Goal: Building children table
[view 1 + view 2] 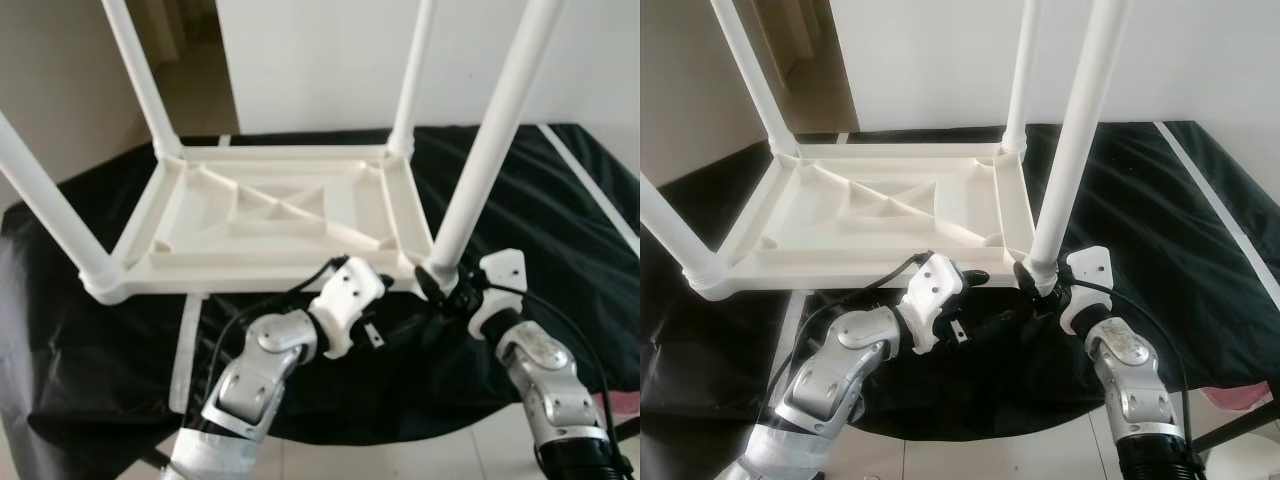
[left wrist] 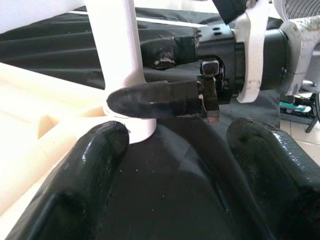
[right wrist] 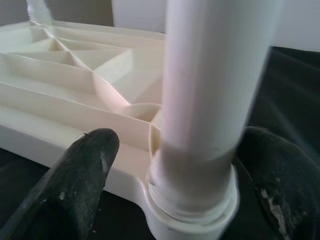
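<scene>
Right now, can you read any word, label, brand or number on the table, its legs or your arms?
None can be read.
The upturned white table and its legs bear no print that shows.
The right gripper and left gripper housings show no legible marking.

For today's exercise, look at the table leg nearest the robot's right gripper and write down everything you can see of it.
The near-right leg is a white, smooth, plastic-looking tube, standing upright with a slight lean from a round collar socket at the corner of the upturned white tabletop, which lies on a black cloth. Its upper end runs out of the picture. The right gripper has its black fingers around the leg's base at the collar. The left gripper sits close beside, open.
</scene>
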`<state>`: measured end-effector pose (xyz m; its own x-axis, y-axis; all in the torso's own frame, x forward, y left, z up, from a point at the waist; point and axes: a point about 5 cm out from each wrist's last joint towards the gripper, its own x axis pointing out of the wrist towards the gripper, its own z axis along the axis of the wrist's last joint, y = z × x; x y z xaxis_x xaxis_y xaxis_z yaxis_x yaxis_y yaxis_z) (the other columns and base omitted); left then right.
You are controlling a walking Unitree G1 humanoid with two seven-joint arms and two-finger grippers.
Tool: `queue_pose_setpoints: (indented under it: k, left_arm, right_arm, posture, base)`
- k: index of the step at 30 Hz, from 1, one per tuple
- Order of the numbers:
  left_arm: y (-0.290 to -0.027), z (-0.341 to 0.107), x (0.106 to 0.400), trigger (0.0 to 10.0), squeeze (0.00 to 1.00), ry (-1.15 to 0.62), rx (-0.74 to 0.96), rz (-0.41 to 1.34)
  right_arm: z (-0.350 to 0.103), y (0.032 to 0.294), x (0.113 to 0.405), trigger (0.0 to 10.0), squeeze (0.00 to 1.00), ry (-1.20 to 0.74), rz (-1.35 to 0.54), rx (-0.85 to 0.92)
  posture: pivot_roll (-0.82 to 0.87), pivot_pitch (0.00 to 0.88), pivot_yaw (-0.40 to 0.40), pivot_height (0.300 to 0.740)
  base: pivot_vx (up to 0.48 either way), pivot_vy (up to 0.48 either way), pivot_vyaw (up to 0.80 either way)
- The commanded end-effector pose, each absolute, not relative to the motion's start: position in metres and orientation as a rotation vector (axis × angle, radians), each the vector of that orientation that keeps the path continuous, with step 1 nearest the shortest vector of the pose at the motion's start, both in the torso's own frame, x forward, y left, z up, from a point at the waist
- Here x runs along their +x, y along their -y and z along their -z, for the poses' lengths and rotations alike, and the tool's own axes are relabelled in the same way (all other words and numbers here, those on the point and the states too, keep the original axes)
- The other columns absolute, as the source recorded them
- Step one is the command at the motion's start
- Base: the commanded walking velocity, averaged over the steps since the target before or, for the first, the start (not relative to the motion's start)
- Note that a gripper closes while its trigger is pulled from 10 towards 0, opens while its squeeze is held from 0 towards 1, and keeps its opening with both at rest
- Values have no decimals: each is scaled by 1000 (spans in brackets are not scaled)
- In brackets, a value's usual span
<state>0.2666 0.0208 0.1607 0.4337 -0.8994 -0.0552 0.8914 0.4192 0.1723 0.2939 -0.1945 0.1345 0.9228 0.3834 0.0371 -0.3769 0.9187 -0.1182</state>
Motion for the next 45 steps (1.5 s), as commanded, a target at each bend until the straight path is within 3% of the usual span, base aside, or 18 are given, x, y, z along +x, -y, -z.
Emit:
queue_pose_setpoints:
  k: [1, 13, 14, 15, 16, 17, 18, 19, 20, 29, 30, 35, 45]
  left_arm:
    - [-21, -162, 271, 10000, 0, 63, 194, 1080]
    - [-21, -163, 273, 10000, 0, 72, 217, 1067]
    - [-22, -163, 274, 10000, 0, 73, 219, 1064]
    - [-22, -163, 274, 10000, 0, 74, 220, 1062]
    - [-22, -163, 274, 10000, 0, 75, 221, 1061]
    - [-22, -163, 274, 10000, 0, 75, 221, 1061]
    - [-22, -163, 275, 10000, 0, 76, 222, 1060]
    - [-22, -163, 275, 10000, 0, 76, 223, 1059]
    - [-22, -163, 275, 10000, 0, 77, 223, 1058]
    - [-22, -162, 273, 10000, 0, 74, 221, 1062]
    - [-22, -162, 273, 10000, 0, 74, 221, 1064]
    - [-21, -161, 273, 10000, 0, 70, 219, 1074]
    - [-18, -158, 271, 10000, 0, 65, 217, 1091]
  right_arm:
    - [-139, 200, 302, 10000, 0, 47, -479, -140]
    - [-146, 207, 328, 10000, 0, 7, -561, -262]
    - [-145, 206, 330, 6745, 0, -3, -584, -273]
    - [-143, 204, 330, 6745, 0, -15, -608, -280]
    - [-141, 204, 331, 3529, 0, -22, -619, -290]
    - [-141, 204, 331, 3529, 0, -22, -619, -290]
    - [-139, 203, 331, 1294, 0, -31, -626, -297]
    - [-138, 204, 331, 1294, 0, -36, -632, -300]
    - [-136, 205, 331, 0, 0, -41, -634, -313]
    - [-127, 214, 328, 0, 0, -76, -620, -332]
    - [-126, 215, 328, 10000, 0, -80, -608, -330]
    - [-125, 217, 328, 10000, 0, -83, -538, -294]
    - [-126, 210, 325, 10000, 0, -69, -225, -108]
  posture:
    - [-66, 10, 13, 740]
    - [-45, 0, -3, 740]
    - [-43, 0, -5, 740]
    - [-42, 0, -5, 740]
    - [-40, 0, -6, 740]
    - [-40, 0, -6, 740]
    - [-40, 0, -6, 740]
    - [-39, 0, -7, 740]
    - [-39, 0, -8, 740]
    - [-48, 0, 0, 740]
    - [-48, 0, 0, 740]
    - [-56, 0, 4, 740]
    - [-71, 2, 5, 740]
  base:
    - [0, 0, 0]
    - [0, 0, 0]
    - [0, 0, 0]
    - [0, 0, 0]
    - [0, 0, 0]
    - [0, 0, 0]
    - [0, 0, 0]
    - [0, 0, 0]
    - [0, 0, 0]
    - [0, 0, 0]
    - [0, 0, 0]
    - [0, 0, 0]
    - [0, 0, 0]
